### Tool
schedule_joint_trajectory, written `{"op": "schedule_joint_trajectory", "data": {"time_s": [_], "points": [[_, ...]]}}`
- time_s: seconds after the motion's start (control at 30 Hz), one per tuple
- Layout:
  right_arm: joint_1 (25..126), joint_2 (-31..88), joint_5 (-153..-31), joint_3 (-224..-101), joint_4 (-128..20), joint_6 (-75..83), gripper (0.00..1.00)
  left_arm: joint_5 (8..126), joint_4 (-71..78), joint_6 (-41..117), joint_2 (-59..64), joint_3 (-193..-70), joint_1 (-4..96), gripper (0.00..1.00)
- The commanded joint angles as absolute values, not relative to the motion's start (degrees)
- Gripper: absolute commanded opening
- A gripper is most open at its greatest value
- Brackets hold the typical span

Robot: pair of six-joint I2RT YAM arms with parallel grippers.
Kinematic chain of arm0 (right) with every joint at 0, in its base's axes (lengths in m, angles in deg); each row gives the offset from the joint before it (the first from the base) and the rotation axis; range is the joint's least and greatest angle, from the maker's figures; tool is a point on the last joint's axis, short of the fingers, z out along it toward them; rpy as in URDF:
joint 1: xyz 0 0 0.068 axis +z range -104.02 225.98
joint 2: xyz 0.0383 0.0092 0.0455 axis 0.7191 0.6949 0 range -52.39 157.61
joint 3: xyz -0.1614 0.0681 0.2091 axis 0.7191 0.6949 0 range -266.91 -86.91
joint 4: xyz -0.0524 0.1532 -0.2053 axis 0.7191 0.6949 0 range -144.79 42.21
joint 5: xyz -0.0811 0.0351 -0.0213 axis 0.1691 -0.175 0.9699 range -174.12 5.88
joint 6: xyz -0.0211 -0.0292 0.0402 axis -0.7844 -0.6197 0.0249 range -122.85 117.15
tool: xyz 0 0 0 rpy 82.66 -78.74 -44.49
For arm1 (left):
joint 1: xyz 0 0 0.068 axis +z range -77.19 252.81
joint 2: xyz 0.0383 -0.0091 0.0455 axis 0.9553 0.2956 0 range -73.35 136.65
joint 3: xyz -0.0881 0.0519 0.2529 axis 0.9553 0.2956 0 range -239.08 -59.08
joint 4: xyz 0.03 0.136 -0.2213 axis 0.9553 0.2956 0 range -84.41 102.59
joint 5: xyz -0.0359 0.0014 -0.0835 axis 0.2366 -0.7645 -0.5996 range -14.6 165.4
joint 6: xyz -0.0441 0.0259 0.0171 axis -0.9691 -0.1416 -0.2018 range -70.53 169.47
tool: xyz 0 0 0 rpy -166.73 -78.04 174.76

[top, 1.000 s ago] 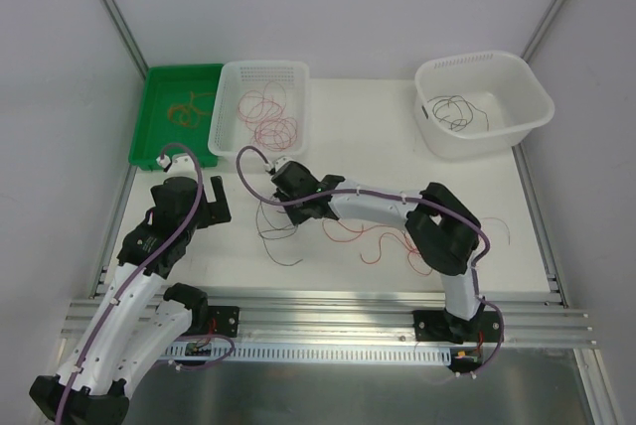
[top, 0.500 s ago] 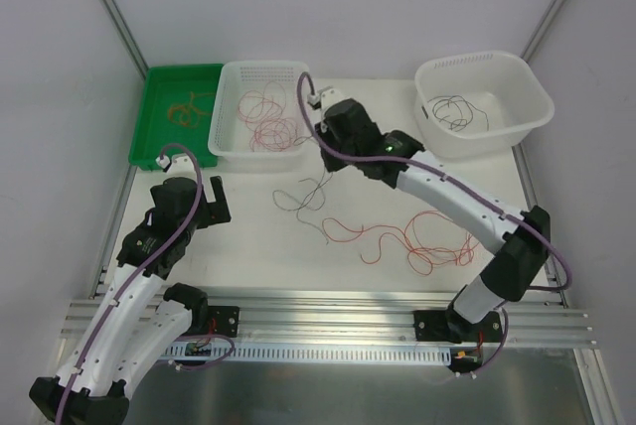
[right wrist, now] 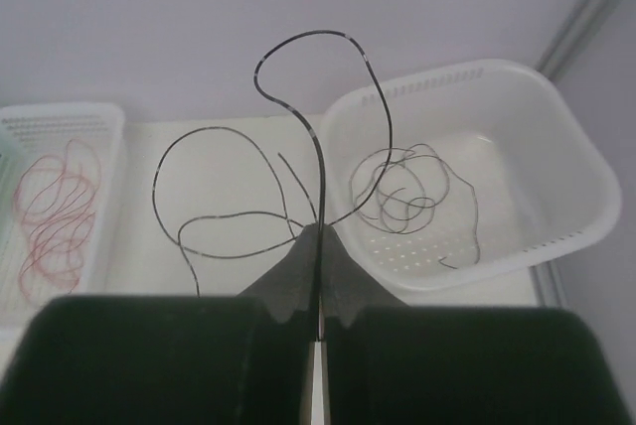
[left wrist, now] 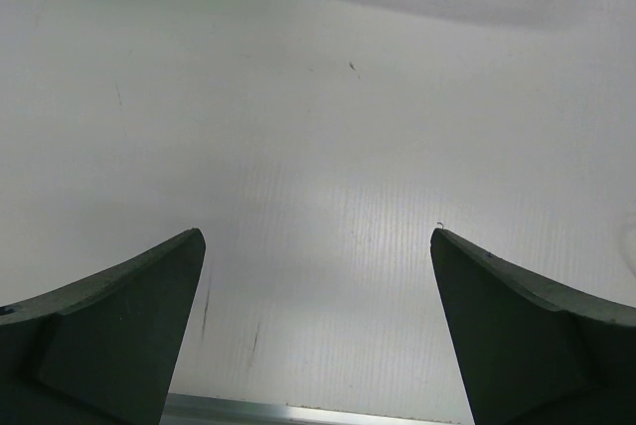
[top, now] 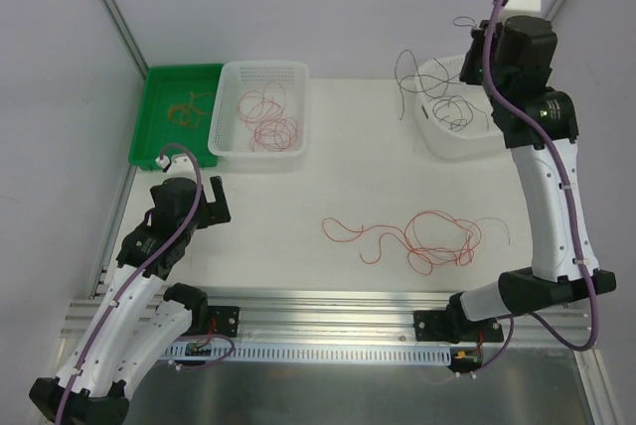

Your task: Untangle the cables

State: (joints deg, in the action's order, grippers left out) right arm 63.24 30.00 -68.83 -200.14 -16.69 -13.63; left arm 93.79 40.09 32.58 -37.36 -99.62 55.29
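One: Up and away has gone one thin black wire (right wrist: 316, 147). A second back it lay among the tangle on the table (top: 348, 177), well to the left of the white rounded plastic tub (top: 537, 99). Now it dangles above that tub's left rim, lifted off the rest.

Two: So it's free of the tangle?

One: It looks so. The loose red wires (top: 437, 236) lie in front of the tub, and nothing hangs down to them. Whether a black strand remains among them I cannot tell.

Two: And the grip?

One: The right gripper (right wrist: 316, 246) is pinched fully closed on the black wire, which rises from between the jaws and curls in open loops. More black wires (right wrist: 407, 187) lie coiled inside the tub.

Two: The other arm?

One: The left gripper (left wrist: 318, 246) stands spread wide, far left of the tub, holding and touching nothing.

Two: What's left, then?

One: By my reckoning, dropping this one into the tub. After that come the loose red ones, likely bound for the white perforated basket (top: 260, 155) further left, where other red wires (top: 270, 119) sit.
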Motion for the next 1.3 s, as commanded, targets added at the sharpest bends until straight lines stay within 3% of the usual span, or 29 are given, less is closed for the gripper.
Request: {"op": "schedule_joint_trajectory", "data": {"time_s": [0.0, 0.43, 0.53, 0.57, 0.6, 0.67, 0.77, 1.13, 1.27], "points": [[55.76, 32.68, -70.84, -201.16, -19.54, -14.19, 0.01, 93.24, 38.29, 33.73, -37.49, -99.43, 55.84, 0.99], [40.36, 59.31, -77.44, -212.5, -29.57, -11.64, 0.03, 92.19, 38.02, 34.08, -36.79, -99.34, 55.84, 0.99], [39.74, 61.69, -75.51, -211.98, -30.8, -11.72, 0.18, 91.49, 37.93, 34.35, -36.09, -99.51, 55.84, 0.99], [39.57, 61.87, -75.68, -211.63, -30.71, -11.64, 0.4, 91.4, 37.85, 34.44, -35.65, -99.51, 55.84, 0.99], [39.57, 61.44, -76.03, -210.84, -30.36, -11.64, 0.51, 91.13, 37.85, 34.52, -35.47, -99.69, 55.84, 0.99], [39.57, 59.95, -77.86, -208.65, -30.18, -11.11, 0.69, 90.7, 37.85, 34.61, -35.21, -99.6, 55.84, 0.99], [39.65, 54.68, -79.72, -202.59, -30.45, -9.01, 0.8, 89.82, 37.76, 34.79, -35.2, -99.6, 55.93, 0.99], [44.48, 28.76, -82.63, -171.66, -21.41, 0.14, 0.88, 84.2, 37.32, 35.49, -34.33, -99.34, 55.93, 0.99], [45.63, 16.04, -83.32, -154.3, -19.2, 4.09, 0.92, 82.17, 37.32, 35.84, -32.92, -99.69, 55.93, 0.99]]}}
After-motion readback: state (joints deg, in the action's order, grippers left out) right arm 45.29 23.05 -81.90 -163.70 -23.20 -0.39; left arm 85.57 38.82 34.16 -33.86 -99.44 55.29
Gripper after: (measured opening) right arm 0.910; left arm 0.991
